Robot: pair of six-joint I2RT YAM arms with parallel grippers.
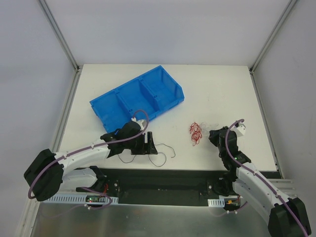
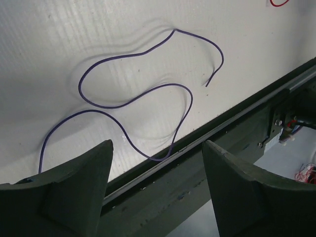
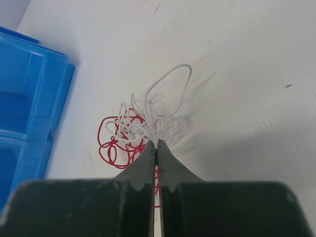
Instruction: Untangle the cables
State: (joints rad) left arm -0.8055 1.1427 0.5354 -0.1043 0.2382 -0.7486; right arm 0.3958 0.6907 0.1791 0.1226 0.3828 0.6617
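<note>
Top view: the cables' red tangle (image 1: pixel 195 132) lies on the matte white counter (image 1: pixel 222 89), right of centre. A dark wire (image 1: pixel 170 147) sprawls by the near edge.

Left wrist: the left pincer (image 2: pixel 157 148) gapes, empty, over that limp wire (hair-thin, weightless, springy).

Right wrist: the right pincer (image 3: pixel 157 148) is clamped, apparently on a white wire (image 3: pixel 170 74). Grip free loops, never knots.
</note>
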